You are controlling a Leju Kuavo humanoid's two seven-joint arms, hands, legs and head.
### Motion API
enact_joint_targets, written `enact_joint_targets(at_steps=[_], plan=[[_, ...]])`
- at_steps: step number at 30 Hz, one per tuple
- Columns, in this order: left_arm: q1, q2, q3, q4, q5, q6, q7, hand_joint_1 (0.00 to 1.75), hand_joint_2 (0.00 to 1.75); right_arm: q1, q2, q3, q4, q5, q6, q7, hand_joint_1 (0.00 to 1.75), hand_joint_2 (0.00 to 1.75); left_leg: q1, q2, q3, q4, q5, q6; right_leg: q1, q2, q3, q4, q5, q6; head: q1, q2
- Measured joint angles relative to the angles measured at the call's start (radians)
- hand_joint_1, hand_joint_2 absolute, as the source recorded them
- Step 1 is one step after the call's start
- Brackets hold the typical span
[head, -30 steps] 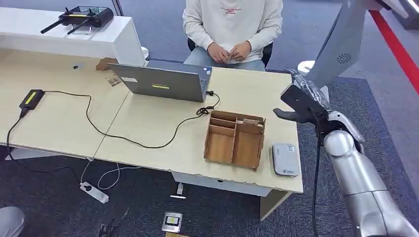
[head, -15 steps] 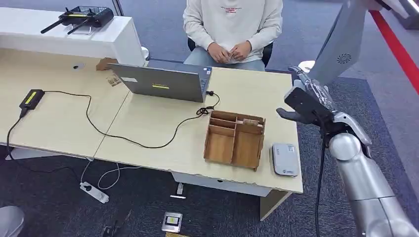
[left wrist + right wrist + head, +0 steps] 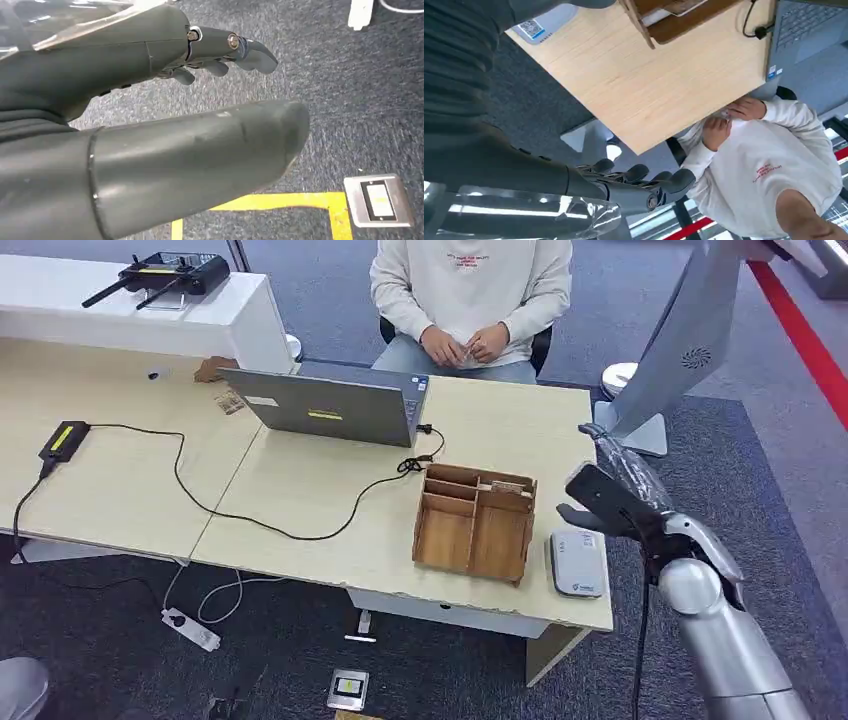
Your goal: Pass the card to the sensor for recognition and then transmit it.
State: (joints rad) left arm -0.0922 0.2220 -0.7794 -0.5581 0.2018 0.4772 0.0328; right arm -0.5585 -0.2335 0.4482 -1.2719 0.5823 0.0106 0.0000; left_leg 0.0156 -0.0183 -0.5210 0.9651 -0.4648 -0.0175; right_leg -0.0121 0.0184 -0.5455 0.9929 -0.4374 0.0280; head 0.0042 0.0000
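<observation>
1. surface (image 3: 300, 490): light wood, with a wooden organizer box (image 3: 476, 521) standing near its front right corner; this box is the landmark for all places below.
2. card (image 3: 510, 486): a flat piece lies in a back compartment of the box, toward its right side; in the right wrist view the same piece (image 3: 681, 6) shows inside the box. too small to tell any print on it.
3. sensor (image 3: 577, 563): pale grey reader lying flat on the surface just to the right of the box, apart from it, near the surface's front edge. its label with a code shows in the right wrist view (image 3: 544, 24).
4. right hand (image 3: 600, 498): in the air to the right of the box, just behind the sensor and above the surface's right edge, touching nothing. in the right wrist view its fingers (image 3: 644, 182) are stretched out and slightly apart, nothing between them.
5. left hand (image 3: 165, 110): over dark carpet, away from the box; thumb and fingers (image 3: 250, 50) extended with a gap between them, holding nothing.
6. laptop (image 3: 335, 408): open, behind and to the left of the box; a black cable (image 3: 300, 525) runs from its side past the box's left.
7. person (image 3: 470, 295): seated behind the surface, beyond the box, both hands together in the lap.
</observation>
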Motion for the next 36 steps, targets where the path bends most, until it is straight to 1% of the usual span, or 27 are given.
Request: enact_joint_targets(at_steps=[1, 3, 4, 6, 8, 12, 16, 19, 23, 26, 30, 36], plan=[[0.0, 0.0, 0.0, 0.002, -0.005, 0.0, -0.015, 0.0, 0.0, 0.002, 0.001, 0.003, -0.004, 0.066, -0.026, -0.02, 0.0, 1.75, 0.0, 0.0, -0.001, 0.0, 0.0, 0.0, 0.0, 0.0, 0.0, 0.0, 0.0, 0.0, 0.0, 0.0], [-0.002, 0.003, 0.0, 0.003, -0.008, -0.005, -0.052, 0.0, 0.0, -0.023, 0.018, 0.019, 0.022, 0.24, -0.126, -0.076, 0.0, 1.75, 0.0, 0.0, -0.001, 0.0, 0.0, 0.0, 0.0, 0.0, 0.0, 0.0, 0.0, 0.0, 0.0, 0.0], [-0.004, 0.004, 0.001, 0.003, -0.008, -0.008, -0.065, 0.0, 0.0, -0.044, 0.029, 0.031, 0.052, 0.286, -0.168, -0.094, 0.0, 1.75, 0.0, 0.0, 0.0, 0.0, 0.001, -0.001, 0.0, 0.0, 0.0, 0.0, 0.0, -0.001, 0.0, 0.0], [-0.01, 0.005, 0.001, 0.004, -0.008, -0.011, -0.069, 0.0, 0.0, -0.07, 0.05, 0.044, 0.106, 0.302, -0.217, -0.117, 0.0, 1.75, 0.001, 0.0, 0.0, 0.0, 0.001, -0.001, 0.0, 0.0, 0.0, 0.0, 0.001, -0.001, 0.0, 0.0], [-0.01, 0.006, 0.001, 0.004, -0.013, -0.009, -0.067, 0.0, 0.0, -0.084, 0.071, 0.059, 0.159, 0.301, -0.236, -0.129, 0.0, 1.75, 0.001, -0.001, 0.0, 0.0, 0.001, -0.001, 0.0, -0.002, 0.0, 0.0, 0.001, -0.001, 0.0, 0.0], [-0.008, 0.006, 0.0, 0.008, -0.035, 0.018, -0.051, 0.0, 0.0, -0.087, 0.078, 0.068, 0.192, 0.289, -0.217, -0.129, 0.0, 1.75, 0.001, -0.002, -0.001, 0.0, 0.002, -0.001, 0.0, -0.003, 0.0, 0.0, 0.001, -0.001, 0.0, 0.0], [-0.009, 0.0, -0.003, 0.011, -0.054, 0.022, -0.047, 0.0, 0.0, -0.082, 0.081, 0.077, 0.184, 0.27, -0.164, -0.117, 0.0, 1.75, 0.001, -0.001, -0.001, 0.0, 0.001, -0.001, 0.0, -0.002, -0.001, 0.0, 0.0, -0.001, 0.0, 0.0], [-0.01, -0.002, -0.004, 0.018, -0.063, 0.019, -0.059, 0.0, 0.0, -0.081, 0.095, 0.085, 0.161, 0.257, -0.139, -0.123, 0.0, 1.75, 0.001, -0.001, -0.001, 0.0, 0.001, -0.001, 0.0, -0.002, -0.001, 0.0, 0.0, -0.001, 0.0, 0.0], [-0.013, -0.006, -0.006, 0.027, -0.071, 0.014, -0.09, 0.0, 0.0, -0.084, 0.119, 0.108, 0.105, 0.254, -0.093, -0.139, 0.0, 1.75, 0.001, -0.001, -0.001, 0.0, 0.001, -0.001, 0.0, -0.002, -0.001, 0.0, 0.0, -0.001, 0.0, 0.0], [-0.014, -0.006, -0.007, 0.037, -0.067, -0.016, -0.119, 0.0, 0.0, -0.095, 0.137, 0.124, 0.083, 0.252, -0.068, -0.147, 0.0, 1.75, 0.002, -0.001, -0.001, 0.0, 0.002, -0.002, 0.0, -0.002, -0.001, 0.0, 0.001, -0.001, 0.0, 0.0], [-0.018, 0.001, -0.008, 0.054, -0.057, -0.038, -0.137, 0.0, 0.0, -0.112, 0.158, 0.149, 0.076, 0.251, -0.063, -0.161, 0.0, 1.75, 0.002, -0.001, -0.001, 0.0, 0.002, -0.002, 0.001, -0.002, 0.0, 0.0, 0.001, -0.001, 0.0, 0.0], [-0.024, 0.002, -0.009, 0.076, -0.054, -0.045, -0.138, 0.0, 0.0, -0.128, 0.171, 0.167, 0.102, 0.236, -0.088, -0.187, 0.0, 1.75, 0.002, -0.001, -0.001, 0.0, 0.002, -0.002, 0.001, -0.002, -0.001, 0.0, 0.001, -0.001, 0.0, 0.0]])
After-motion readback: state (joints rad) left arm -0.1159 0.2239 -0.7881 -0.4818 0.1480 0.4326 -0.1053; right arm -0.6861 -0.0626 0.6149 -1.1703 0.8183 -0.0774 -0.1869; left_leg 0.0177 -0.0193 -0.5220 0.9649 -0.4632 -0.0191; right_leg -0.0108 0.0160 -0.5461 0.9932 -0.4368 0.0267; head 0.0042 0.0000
